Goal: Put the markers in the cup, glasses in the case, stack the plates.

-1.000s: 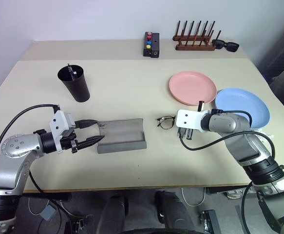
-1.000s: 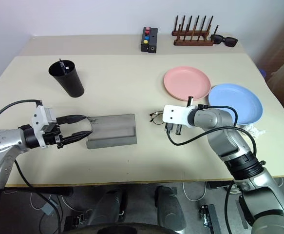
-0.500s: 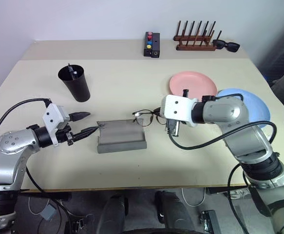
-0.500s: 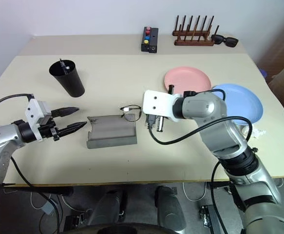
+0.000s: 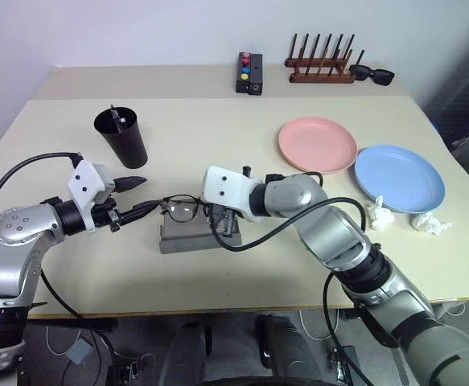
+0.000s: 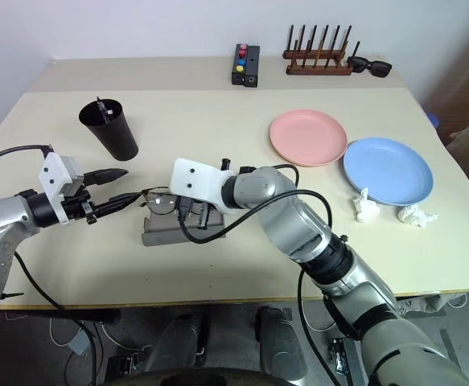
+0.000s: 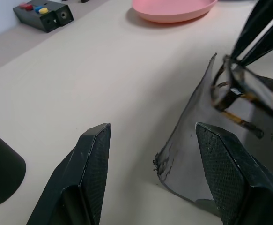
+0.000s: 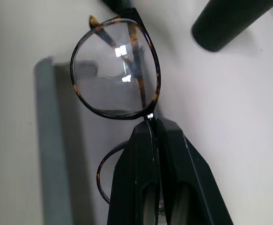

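My right gripper (image 8: 150, 124) is shut on the bridge of the tortoiseshell-rimmed glasses (image 5: 181, 207) and holds them just above the left part of the open grey case (image 5: 192, 235). The case's lid (image 7: 190, 159) stands up. To the left of the case my left gripper (image 5: 141, 195) is open, its fingers apart from it. At the back left stands the black cup (image 5: 122, 138), with a marker end (image 5: 114, 113) poking up inside. The pink plate (image 5: 318, 145) and the blue plate (image 5: 400, 177) lie side by side at the right.
Along the far edge stand a wooden rack (image 5: 321, 69), black sunglasses (image 5: 372, 75) and a black box with coloured buttons (image 5: 251, 73). Two crumpled white paper bits (image 5: 377, 215) lie in front of the blue plate.
My right gripper has carried the glasses leftward from beside the plates to above the case. My left gripper has drawn back a little from the case's left end.
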Available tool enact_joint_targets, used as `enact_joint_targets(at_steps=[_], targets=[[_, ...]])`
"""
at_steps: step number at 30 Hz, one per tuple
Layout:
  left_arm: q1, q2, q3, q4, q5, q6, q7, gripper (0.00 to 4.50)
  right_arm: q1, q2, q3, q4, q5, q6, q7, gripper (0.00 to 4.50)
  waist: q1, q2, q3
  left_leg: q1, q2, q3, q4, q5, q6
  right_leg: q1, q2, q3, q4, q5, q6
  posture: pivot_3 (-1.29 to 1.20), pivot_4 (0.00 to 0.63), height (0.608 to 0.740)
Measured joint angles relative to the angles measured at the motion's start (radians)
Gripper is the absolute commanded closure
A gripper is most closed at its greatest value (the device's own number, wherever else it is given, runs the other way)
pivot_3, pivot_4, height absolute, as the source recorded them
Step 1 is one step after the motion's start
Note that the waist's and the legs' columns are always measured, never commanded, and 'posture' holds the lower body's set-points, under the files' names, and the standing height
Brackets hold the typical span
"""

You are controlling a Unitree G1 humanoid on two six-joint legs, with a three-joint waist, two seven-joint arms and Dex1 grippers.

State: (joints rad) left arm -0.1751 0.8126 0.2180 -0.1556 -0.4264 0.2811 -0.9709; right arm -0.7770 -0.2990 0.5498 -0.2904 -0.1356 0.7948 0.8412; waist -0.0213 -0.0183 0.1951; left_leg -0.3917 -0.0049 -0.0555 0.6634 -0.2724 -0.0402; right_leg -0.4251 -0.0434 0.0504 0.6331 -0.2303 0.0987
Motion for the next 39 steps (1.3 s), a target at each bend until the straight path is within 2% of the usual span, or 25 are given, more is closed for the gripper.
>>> enact_joint_targets(at_steps=[7,15,18,23,30,33,36,37,38,39], targets=[[0.013,0.025,0.009,-0.006,-0.027,0.03,-0.034,1.57,-0.003,-0.004,0.054,0.068,-0.013,-0.02,-0.011,4.42,0.0,0.0,0.0,0.0,0.0,0.0,0.0,0.0,0.0,0.0,0.0,0.0,0.0,0.0,0.0,0.0,0.15,0.735],[0.076,0.104,0.05,-0.005,-0.086,0.081,-0.154,1.57,-0.006,-0.035,0.066,0.077,-0.019,-0.029,-0.003,4.42,-0.016,0.0,0.0,0.0,0.0,0.0,-0.001,0.0,0.0,-0.001,0.0,0.0,0.0,-0.001,-0.002,0.0,0.15,0.735],[0.061,0.103,0.049,0.028,-0.074,0.056,-0.16,1.57,-0.006,-0.039,0.068,0.077,-0.018,-0.029,0.008,3.54,-0.022,0.0,0.0,0.0,0.0,0.0,-0.001,0.0,0.0,-0.001,0.0,0.0,0.0,-0.001,-0.002,0.0,0.15,0.735],[0.041,0.088,0.034,0.048,-0.06,0.024,-0.159,1.57,-0.006,-0.044,0.066,0.067,-0.011,-0.029,0.02,1.09,-0.023,0.0,0.0,0.0,0.0,0.0,-0.001,0.0,0.0,-0.001,0.0,0.0,0.0,0.0,0.0,0.0,0.15,0.735],[0.008,0.068,0.003,0.106,-0.017,-0.033,-0.156,1.57,-0.004,-0.078,-0.017,-0.025,0.065,-0.022,0.053,1.09,-0.02,0.0,0.0,0.0,0.0,0.0,-0.001,0.0,0.0,-0.001,-0.001,0.0,0.0,0.0,0.0,0.0,0.15,0.735],[-0.015,0.05,-0.012,0.13,0.003,-0.054,-0.157,1.57,0.011,-0.097,-0.085,-0.078,0.107,0.002,0.054,1.93,-0.02,0.0,0.0,-0.001,0.0,0.0,-0.001,0.0,0.0,-0.001,-0.001,0.0,0.0,0.0,0.0,0.0,0.15,0.735],[-0.065,0.034,-0.034,0.17,0.017,-0.083,-0.157,1.57,0.053,-0.136,-0.152,-0.122,0.132,0.031,0.04,3.44,-0.016,0.0,0.0,-0.001,0.0,0.0,-0.001,0.0,0.0,0.0,-0.001,-0.001,-0.001,0.0,0.0,0.0,0.15,0.735],[-0.079,0.028,-0.04,0.185,0.024,-0.095,-0.157,1.82,0.069,-0.15,-0.169,-0.13,0.139,0.04,0.033,4.03,-0.017,0.0,0.0,-0.001,0.0,0.0,-0.001,0.0,0.0,0.0,-0.001,0.0,-0.001,0.0,0.0,0.0,0.15,0.735],[-0.087,0.025,-0.042,0.196,0.026,-0.101,-0.158,2.11,0.082,-0.16,-0.18,-0.137,0.142,0.046,0.028,4.43,-0.018,0.0,0.0,-0.001,0.0,0.0,-0.001,0.0,0.0,0.0,-0.001,0.0,-0.001,0.0,0.0,0.0,0.15,0.735],[-0.1,0.02,-0.047,0.208,0.03,-0.105,-0.159,2.42,0.096,-0.169,-0.19,-0.146,0.146,0.051,0.022,4.5,-0.019,0.0,0.0,-0.001,0.0,0.0,-0.001,0.0,0.0,0.0,-0.001,0.0,-0.001,0.0,0.0,0.0,0.15,0.735]])
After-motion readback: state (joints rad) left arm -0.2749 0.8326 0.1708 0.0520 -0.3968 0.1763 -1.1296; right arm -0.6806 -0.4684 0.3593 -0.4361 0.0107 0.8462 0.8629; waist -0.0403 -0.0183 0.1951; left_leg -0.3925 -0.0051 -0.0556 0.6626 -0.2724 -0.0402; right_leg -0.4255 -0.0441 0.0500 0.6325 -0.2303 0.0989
